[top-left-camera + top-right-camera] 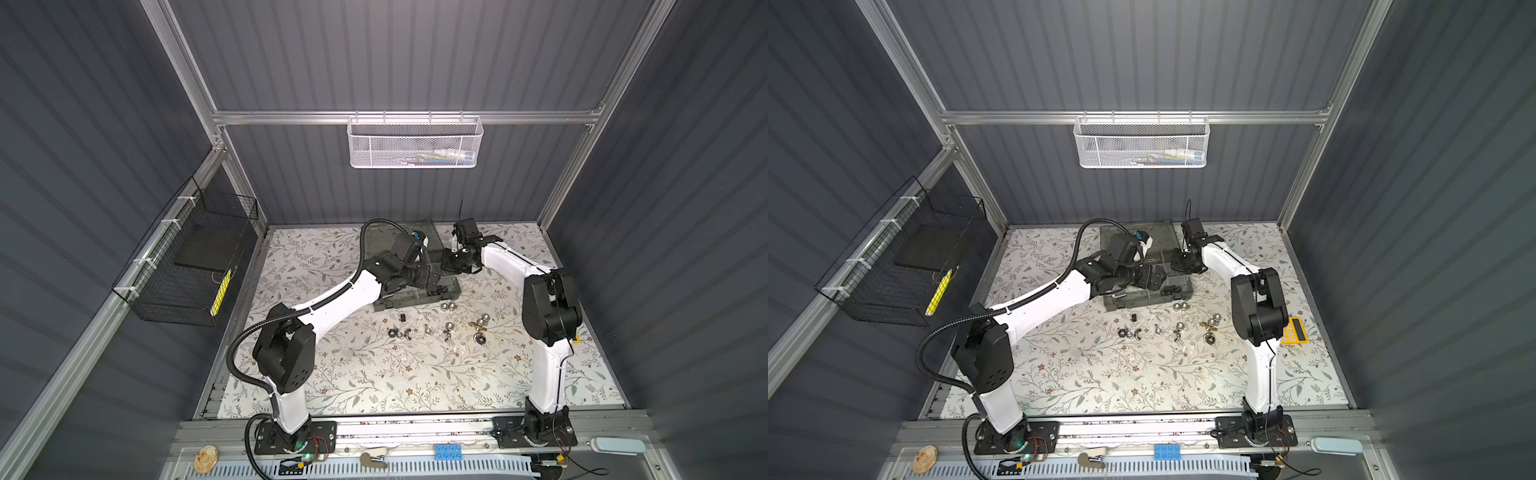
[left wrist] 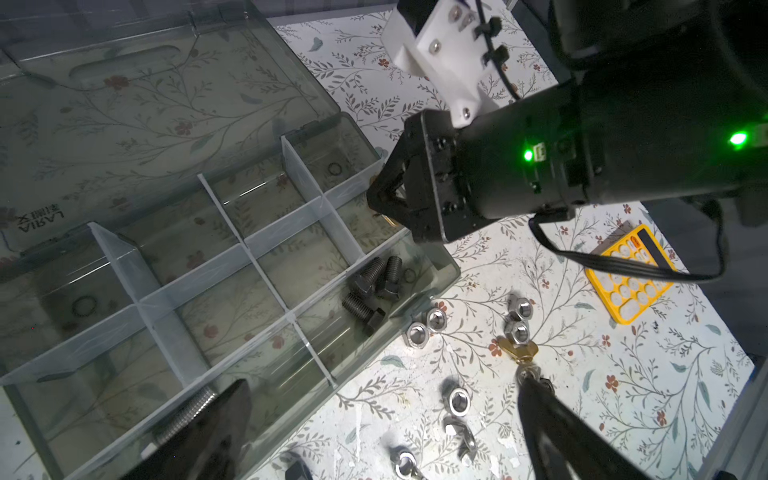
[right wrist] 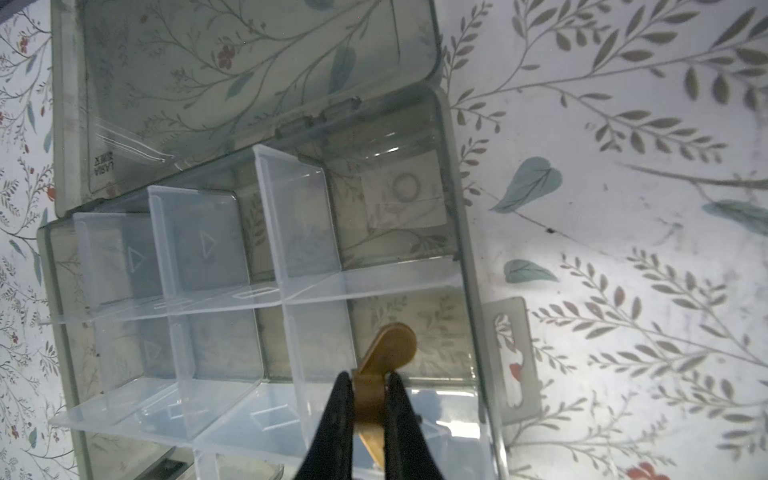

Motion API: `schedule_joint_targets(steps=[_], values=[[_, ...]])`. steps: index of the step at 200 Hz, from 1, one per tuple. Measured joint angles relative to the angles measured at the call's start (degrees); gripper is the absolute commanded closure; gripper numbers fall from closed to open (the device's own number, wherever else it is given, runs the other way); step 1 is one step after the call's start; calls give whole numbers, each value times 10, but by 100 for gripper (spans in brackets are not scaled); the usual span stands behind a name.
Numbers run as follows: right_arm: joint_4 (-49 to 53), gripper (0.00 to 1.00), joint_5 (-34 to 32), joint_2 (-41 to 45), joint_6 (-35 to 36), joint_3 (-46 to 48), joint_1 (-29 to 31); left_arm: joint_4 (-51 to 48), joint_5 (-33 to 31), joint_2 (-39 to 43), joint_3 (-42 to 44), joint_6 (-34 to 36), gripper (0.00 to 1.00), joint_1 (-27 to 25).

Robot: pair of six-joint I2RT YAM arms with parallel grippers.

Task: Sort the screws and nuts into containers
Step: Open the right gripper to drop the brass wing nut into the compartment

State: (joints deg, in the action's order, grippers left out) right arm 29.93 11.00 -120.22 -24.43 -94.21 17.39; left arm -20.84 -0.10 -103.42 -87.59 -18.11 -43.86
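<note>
The translucent grey-green organiser case (image 1: 399, 302) (image 1: 1142, 301) lies open at the table's back, its lid (image 3: 249, 62) flat behind it. My right gripper (image 3: 370, 380) is shut on a brass wing nut (image 3: 390, 347) and hangs over a compartment at the case's right end (image 3: 457, 174). Black bolts (image 2: 376, 286) lie in a front compartment, and a silver bolt (image 2: 187, 415) lies in another. My left gripper (image 2: 385, 380) is open and holds nothing, over the case's front wall and the table. Loose nuts (image 1: 449, 328) (image 1: 1179, 328) are scattered in front of the case, among them silver nuts (image 2: 432, 322) and a brass wing nut (image 2: 517, 351).
A yellow calculator (image 1: 1293, 330) (image 2: 627, 274) lies on the table beside the right arm. A white mesh basket (image 1: 415, 143) hangs on the back wall and a black wire basket (image 1: 187, 266) on the left wall. The two grippers are close together over the case.
</note>
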Motion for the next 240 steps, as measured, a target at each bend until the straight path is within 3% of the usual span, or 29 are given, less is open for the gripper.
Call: schedule_joint_targets(steps=[105,125,205,240], values=[[-8,87,3,-48,-2,-26,-2,11,-22,-2,7,21,0,0],[-7,79,4,-48,-3,-27,-3,12,-26,-2,15,23,0,0],[-3,65,3,-44,-6,-30,-3,16,-30,33,42,24,0,0],[6,58,-1,-2,-6,-19,-3,33,-29,69,67,18,0,0]])
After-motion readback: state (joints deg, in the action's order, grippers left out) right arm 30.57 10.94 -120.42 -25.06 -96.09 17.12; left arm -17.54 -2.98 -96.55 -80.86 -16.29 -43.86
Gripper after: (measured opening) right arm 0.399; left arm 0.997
